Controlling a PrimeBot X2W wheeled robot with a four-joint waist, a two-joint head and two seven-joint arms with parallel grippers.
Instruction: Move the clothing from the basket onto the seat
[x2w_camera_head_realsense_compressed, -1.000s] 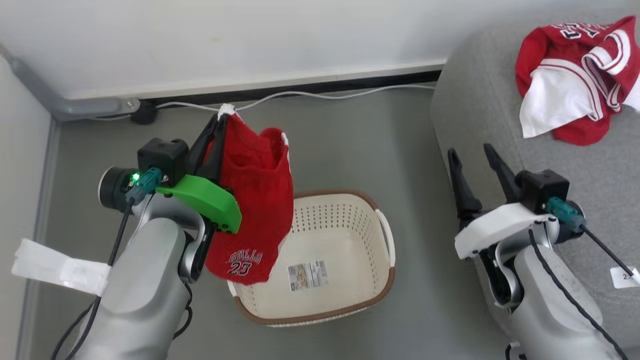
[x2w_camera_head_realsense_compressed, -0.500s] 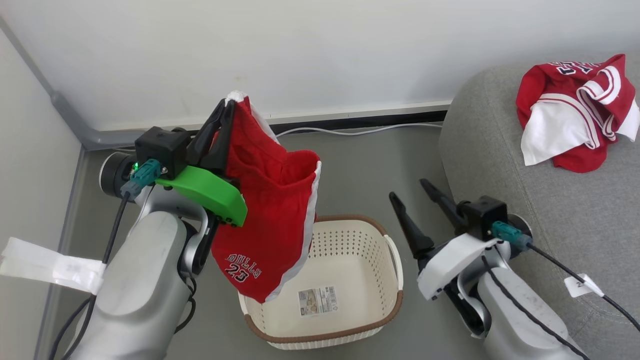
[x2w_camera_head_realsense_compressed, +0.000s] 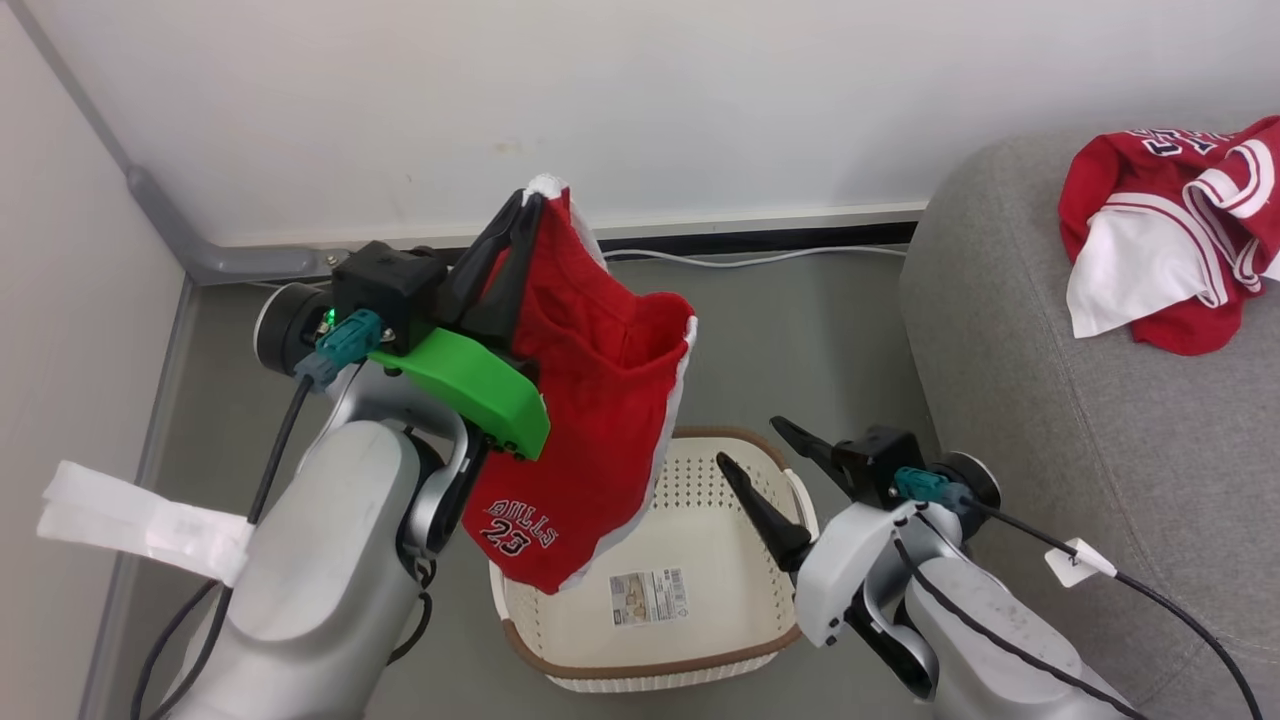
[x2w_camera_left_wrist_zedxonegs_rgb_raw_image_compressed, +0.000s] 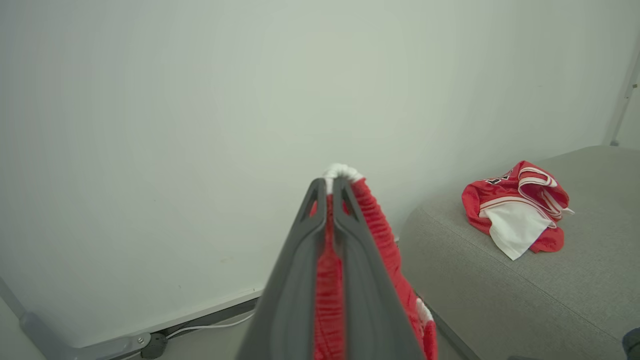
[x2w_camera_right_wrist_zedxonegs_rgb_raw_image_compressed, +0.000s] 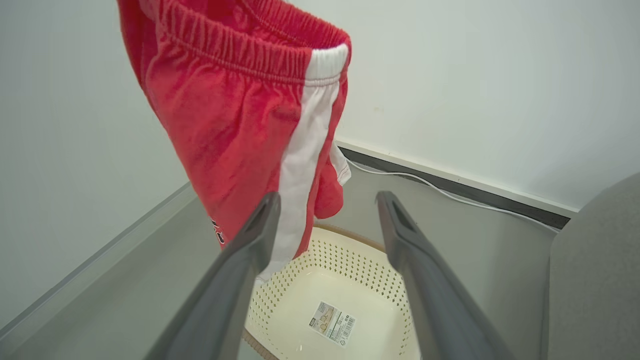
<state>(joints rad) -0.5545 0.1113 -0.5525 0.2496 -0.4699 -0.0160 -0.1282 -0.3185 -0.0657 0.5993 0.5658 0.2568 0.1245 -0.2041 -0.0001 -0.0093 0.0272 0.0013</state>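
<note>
My left gripper (x2w_camera_head_realsense_compressed: 520, 205) is shut on the waistband of the red shorts (x2w_camera_head_realsense_compressed: 590, 400), which hang high above the floor with their small white print at the lower hem. In the left wrist view the left gripper (x2w_camera_left_wrist_zedxonegs_rgb_raw_image_compressed: 330, 186) pinches the shorts (x2w_camera_left_wrist_zedxonegs_rgb_raw_image_compressed: 372, 235). Below them the cream basket (x2w_camera_head_realsense_compressed: 760, 655) stands on the floor, holding nothing but its label sticker (x2w_camera_head_realsense_compressed: 648, 597). My right gripper (x2w_camera_head_realsense_compressed: 750, 448) is open above the basket's right side, clear of the cloth. Between its fingers (x2w_camera_right_wrist_zedxonegs_rgb_raw_image_compressed: 260, 220) the right wrist view shows the basket (x2w_camera_right_wrist_zedxonegs_rgb_raw_image_compressed: 345, 265) and shorts (x2w_camera_right_wrist_zedxonegs_rgb_raw_image_compressed: 240, 125). The red jersey (x2w_camera_head_realsense_compressed: 1170, 240) lies crumpled on the grey sofa (x2w_camera_head_realsense_compressed: 1080, 420).
A white wall with a dark baseboard and a white cable (x2w_camera_head_realsense_compressed: 750, 260) runs behind the basket. A grey conduit (x2w_camera_head_realsense_compressed: 190, 250) follows the left corner. Grey floor lies between the basket and the sofa's rounded edge. A white tag (x2w_camera_head_realsense_compressed: 140, 520) hangs off my left arm.
The camera has shifted. My left gripper has carried the shorts up and to the right. My right gripper has swung left, away from the sofa edge and over the basket.
</note>
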